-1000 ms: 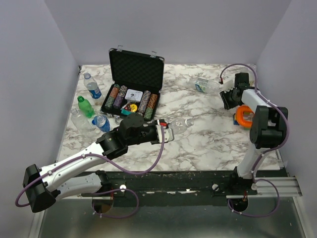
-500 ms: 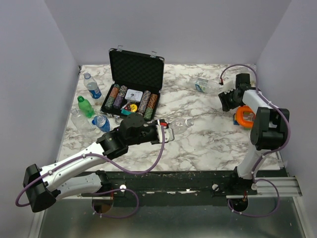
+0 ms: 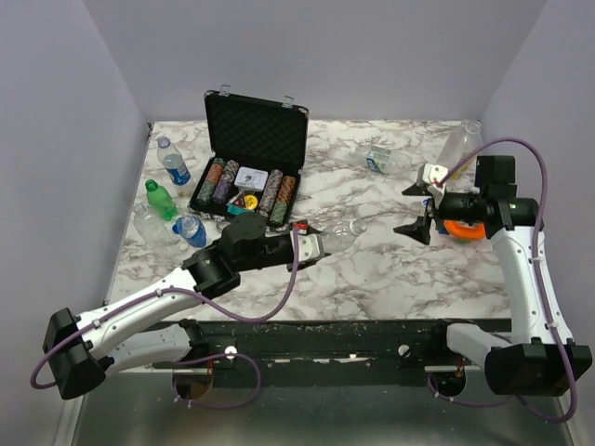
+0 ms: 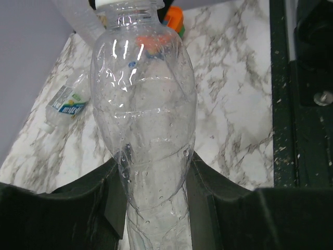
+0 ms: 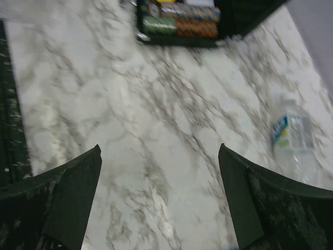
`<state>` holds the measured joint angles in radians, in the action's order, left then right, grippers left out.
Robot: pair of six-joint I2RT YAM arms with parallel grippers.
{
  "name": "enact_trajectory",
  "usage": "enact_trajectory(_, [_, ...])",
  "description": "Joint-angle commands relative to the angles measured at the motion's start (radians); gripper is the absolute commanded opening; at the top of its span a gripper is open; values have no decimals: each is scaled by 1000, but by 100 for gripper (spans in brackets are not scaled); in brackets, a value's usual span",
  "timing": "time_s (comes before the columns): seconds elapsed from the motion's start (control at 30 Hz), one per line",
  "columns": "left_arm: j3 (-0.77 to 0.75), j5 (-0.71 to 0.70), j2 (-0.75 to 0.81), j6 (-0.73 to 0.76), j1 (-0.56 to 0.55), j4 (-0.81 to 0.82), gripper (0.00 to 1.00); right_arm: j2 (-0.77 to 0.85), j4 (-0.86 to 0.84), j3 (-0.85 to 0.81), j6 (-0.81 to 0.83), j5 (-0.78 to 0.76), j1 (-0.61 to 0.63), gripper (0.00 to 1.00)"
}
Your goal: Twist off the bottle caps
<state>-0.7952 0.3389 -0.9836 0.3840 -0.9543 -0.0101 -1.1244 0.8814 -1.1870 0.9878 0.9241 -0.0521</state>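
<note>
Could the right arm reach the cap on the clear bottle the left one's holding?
Probably yes: the right gripper is open and faces the clear bottle, whose white cap points toward it; nothing visible stands between them.

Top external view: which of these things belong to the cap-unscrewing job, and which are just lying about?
Job: clear bottle in left gripper, its white cap, lying labelled bottle, green bottle, far blue-labelled bottle, near blue-labelled bottle.
Lying about: poker chip case, orange object.
</note>
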Motion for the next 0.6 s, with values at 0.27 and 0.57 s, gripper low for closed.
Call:
enact_trajectory(0.27, [60,308,-36,-370,117,381,0,18,91,-42,-22,385,302,99])
enact_trajectory(0.57, [51,359,-102,-427,118,415,0,-49,-12,-109,-247,352,429,99])
